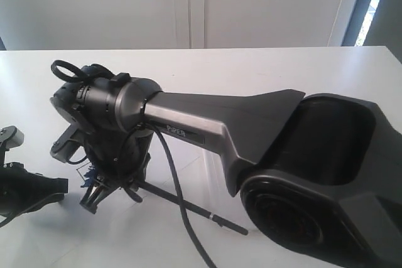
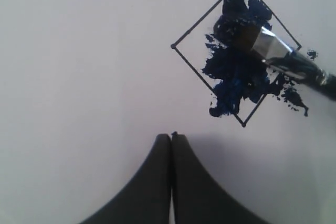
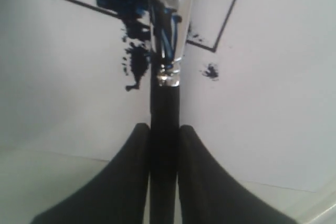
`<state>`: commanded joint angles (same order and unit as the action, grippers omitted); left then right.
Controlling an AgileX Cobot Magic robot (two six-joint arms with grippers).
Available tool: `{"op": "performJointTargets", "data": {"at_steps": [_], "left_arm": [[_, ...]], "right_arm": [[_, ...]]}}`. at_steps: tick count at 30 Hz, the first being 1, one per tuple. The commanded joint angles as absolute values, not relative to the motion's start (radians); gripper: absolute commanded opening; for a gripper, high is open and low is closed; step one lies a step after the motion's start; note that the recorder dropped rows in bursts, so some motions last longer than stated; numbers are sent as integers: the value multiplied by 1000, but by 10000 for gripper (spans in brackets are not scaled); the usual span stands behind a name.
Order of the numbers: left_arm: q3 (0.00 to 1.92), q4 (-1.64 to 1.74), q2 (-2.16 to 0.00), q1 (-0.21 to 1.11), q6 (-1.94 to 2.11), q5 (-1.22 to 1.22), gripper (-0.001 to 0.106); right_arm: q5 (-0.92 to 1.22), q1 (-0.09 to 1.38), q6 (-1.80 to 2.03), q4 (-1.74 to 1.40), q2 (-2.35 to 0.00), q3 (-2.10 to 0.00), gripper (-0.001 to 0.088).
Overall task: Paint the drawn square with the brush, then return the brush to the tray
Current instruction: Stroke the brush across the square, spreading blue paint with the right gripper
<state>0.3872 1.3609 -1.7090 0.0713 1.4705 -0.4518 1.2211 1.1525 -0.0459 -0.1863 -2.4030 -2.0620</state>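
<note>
Layout: brush (image 2: pixel 270 45) tip on drawn square (image 2: pixel 231 72)
Handle lies between the right gripper (image 3: pixel 164 129) fingers; left gripper (image 2: pixel 171 137) shut, well above the table.

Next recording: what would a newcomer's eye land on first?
A thin black pen square, smeared with dark blue paint that spills past its outline, dominates both wrist views. The long black-handled brush is clamped in the right gripper, its silver ferrule over the smear. The black right arm fills the exterior view's foreground.
</note>
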Motion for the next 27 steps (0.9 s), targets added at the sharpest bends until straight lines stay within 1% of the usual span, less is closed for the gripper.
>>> {"op": "performJointTargets", "data": {"at_steps": [3, 9, 16, 22, 27], "left_arm": [[387, 1361, -1709, 71, 1471, -452, 5], [387, 1383, -1709, 71, 1471, -463, 5], [387, 1387, -1709, 71, 1471, -470, 5], [387, 1389, -1709, 71, 1471, -468, 5], [387, 1390, -1709, 71, 1471, -434, 5]], "right_arm": [[1221, 1162, -72, -138, -2403, -2062, 0], [1221, 1158, -19, -297, -2403, -2062, 0], [1221, 1099, 0, -314, -2403, -2062, 0], [1221, 1089, -24, -196, -2403, -2062, 0], [1221, 1126, -39, -172, -2401, -2060, 0]]}}
